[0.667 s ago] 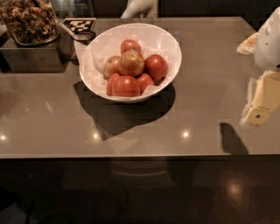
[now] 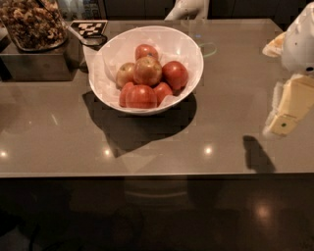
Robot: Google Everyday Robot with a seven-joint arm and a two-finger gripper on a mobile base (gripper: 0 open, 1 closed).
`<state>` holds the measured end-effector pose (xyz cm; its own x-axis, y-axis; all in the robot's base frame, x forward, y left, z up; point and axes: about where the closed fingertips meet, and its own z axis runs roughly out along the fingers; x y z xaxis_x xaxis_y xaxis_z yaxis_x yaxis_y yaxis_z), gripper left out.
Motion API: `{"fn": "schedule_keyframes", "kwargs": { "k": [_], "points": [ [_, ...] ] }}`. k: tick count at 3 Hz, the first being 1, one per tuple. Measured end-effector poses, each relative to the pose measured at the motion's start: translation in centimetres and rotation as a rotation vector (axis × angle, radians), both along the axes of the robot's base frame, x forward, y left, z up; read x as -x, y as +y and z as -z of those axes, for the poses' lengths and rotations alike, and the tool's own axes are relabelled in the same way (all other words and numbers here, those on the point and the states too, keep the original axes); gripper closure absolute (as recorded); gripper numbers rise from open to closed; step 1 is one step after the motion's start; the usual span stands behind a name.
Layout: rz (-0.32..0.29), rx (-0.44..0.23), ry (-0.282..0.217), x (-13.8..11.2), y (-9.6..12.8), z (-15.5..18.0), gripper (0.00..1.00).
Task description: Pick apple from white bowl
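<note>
The large white bowl (image 2: 105,61) stands on the grey-brown table (image 2: 64,142) at the centre left. It holds several red and yellow-red apples (image 2: 148,70) in a pile. My gripper (image 2: 286,113) hangs at the right edge of the camera view, well to the right of the bowl and above the table. It casts a small shadow on the table below it. It holds nothing that I can see.
A dark square container of brown nuts (image 2: 32,29) stands at the back left. A black-and-white marker card (image 2: 88,27) lies behind the bowl. A white object (image 2: 187,9) sits past the table's far edge. The table's front edge runs across the lower middle.
The gripper at the right looks about where it was. The bowl and apples have not moved.
</note>
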<state>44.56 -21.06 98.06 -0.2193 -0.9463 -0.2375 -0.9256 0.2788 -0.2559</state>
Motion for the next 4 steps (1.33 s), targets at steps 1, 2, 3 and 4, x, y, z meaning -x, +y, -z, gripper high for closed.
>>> {"fn": "schedule_keyframes", "kwargs": {
  "k": [1, 2, 3, 4],
  "points": [
    [-0.014, -0.108, -0.017, -2.4, 2.0, -0.5, 0.0],
    [-0.051, -0.24, -0.001, -5.3, 6.2, -0.4, 0.0],
    [-0.055, -0.253, 0.001, -5.5, 6.6, -0.3, 0.0],
    [-0.058, -0.298, -0.018, -5.5, 7.5, 0.1, 0.0]
  ]
}}
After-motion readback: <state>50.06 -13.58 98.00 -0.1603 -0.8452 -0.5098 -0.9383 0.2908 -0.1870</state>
